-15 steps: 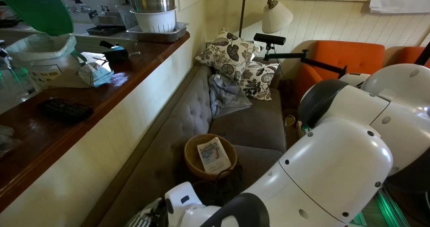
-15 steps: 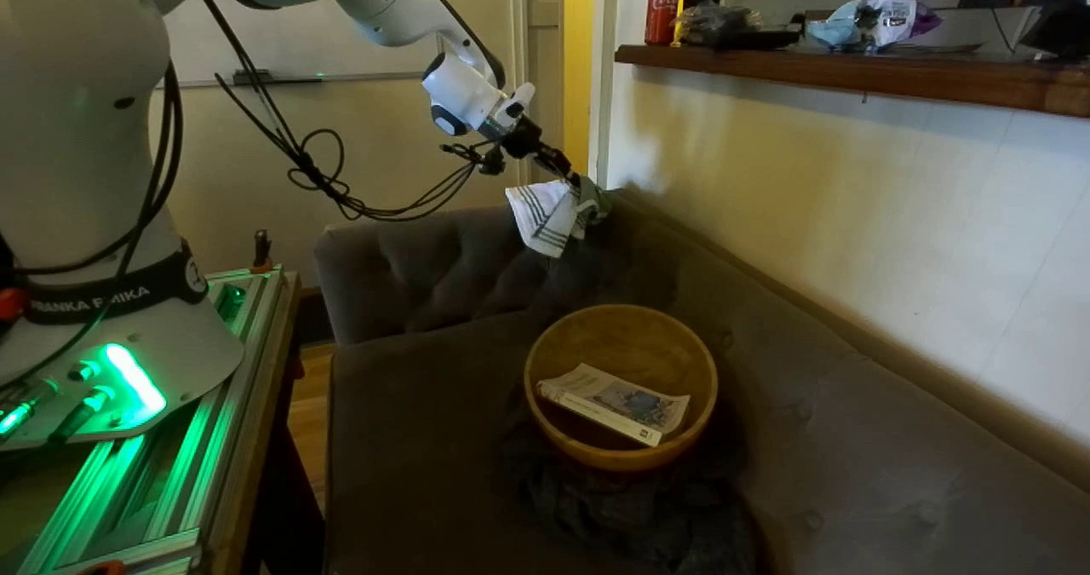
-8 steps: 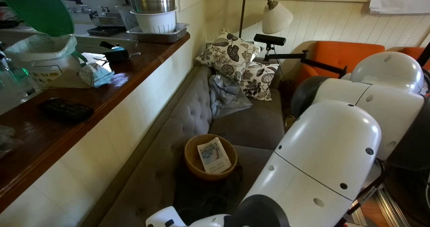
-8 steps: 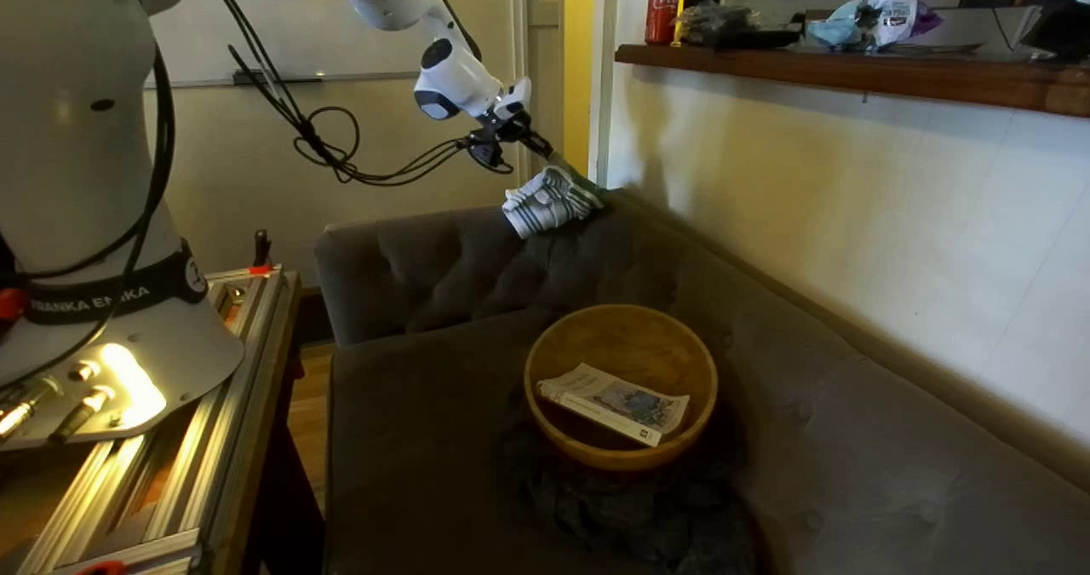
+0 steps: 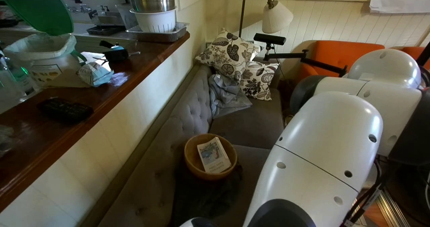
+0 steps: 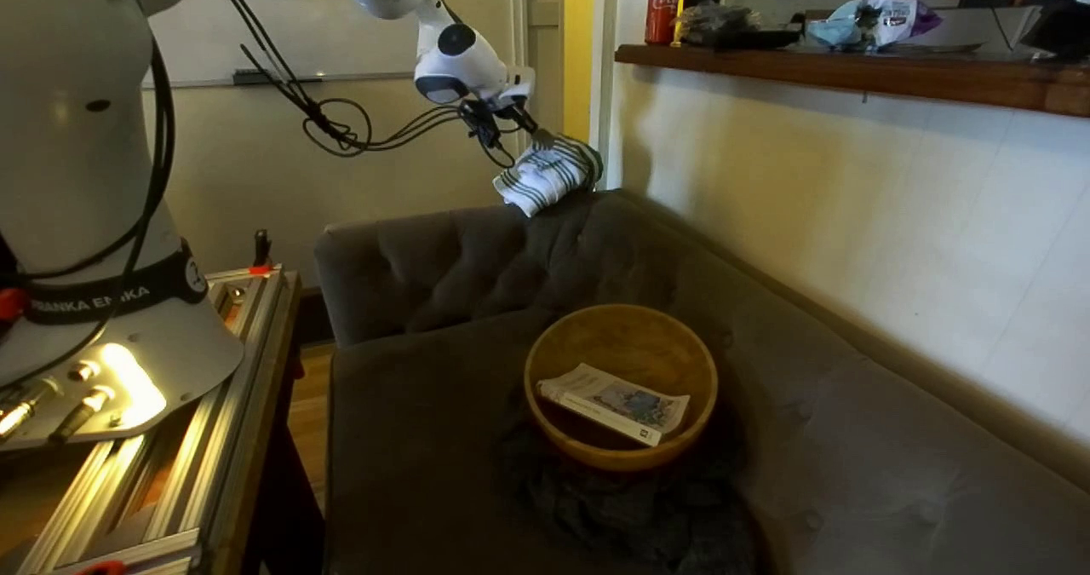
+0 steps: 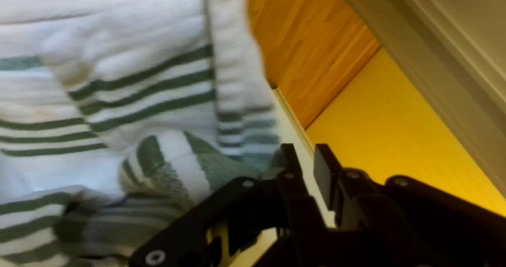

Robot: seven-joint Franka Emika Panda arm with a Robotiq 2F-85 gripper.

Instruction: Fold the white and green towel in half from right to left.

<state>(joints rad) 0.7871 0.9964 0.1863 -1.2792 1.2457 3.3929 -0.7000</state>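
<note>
The white and green striped towel [image 6: 545, 175] is bunched just below my gripper [image 6: 536, 129], above the sofa's back corner in an exterior view. In the wrist view the towel [image 7: 150, 89] fills the left side. It lies against and behind the outer side of the left finger. My gripper [image 7: 304, 150] there is partly open; background shows through the gap and I see no cloth between the pads. How the towel is held up cannot be seen. Gripper and towel are out of view in an exterior view that shows the arm [image 5: 319, 146].
The grey sofa [image 6: 409, 430] holds a wooden bowl [image 6: 626, 328] with a book [image 6: 613, 400] inside, on a dark cloth [image 6: 647, 515]. A wall and wooden counter [image 6: 834, 68] stand beside it. Cables [image 6: 345, 132] hang from the arm. Patterned pillows [image 5: 231, 53] lie at the sofa's far end.
My gripper has risen and tilted, and the towel has moved up with it, spreading from a narrow hanging bunch into a wider one. The robot base light has changed from green to white-yellow.
</note>
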